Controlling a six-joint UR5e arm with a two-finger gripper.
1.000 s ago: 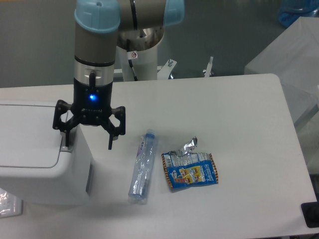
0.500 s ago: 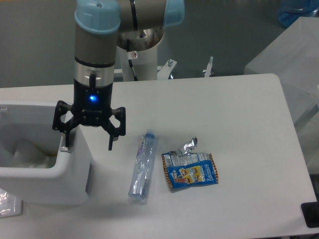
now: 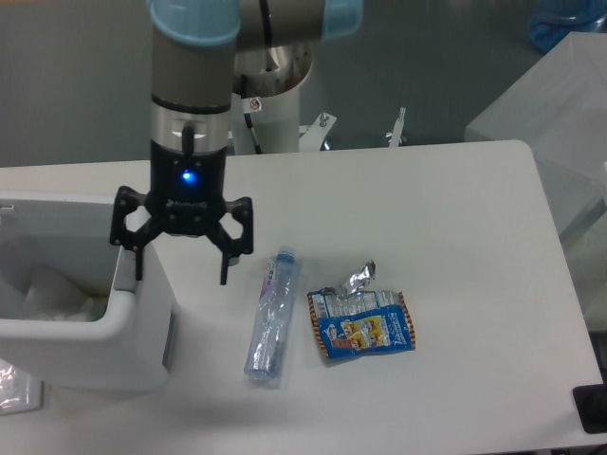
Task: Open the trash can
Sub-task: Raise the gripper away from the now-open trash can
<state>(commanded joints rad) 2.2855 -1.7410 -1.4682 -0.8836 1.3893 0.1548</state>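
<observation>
The trash can [image 3: 123,355] is a large boxy white bin at the left edge of the table. Its top stands open: the flat lid is out of view and the inside shows white crumpled contents [image 3: 43,289]. My gripper [image 3: 181,272] hangs open just above the can's right rim, one finger over the rim and the other over the table beside the can. It holds nothing.
A clear plastic bottle [image 3: 270,316] lies on the table right of the can. A blue snack wrapper [image 3: 362,327] with crumpled foil lies to the right of the bottle. The robot base [image 3: 270,104] stands behind the table.
The lid was shut one second ago and stands open now. My gripper has since shifted slightly right and up from the can's rim, still open.
</observation>
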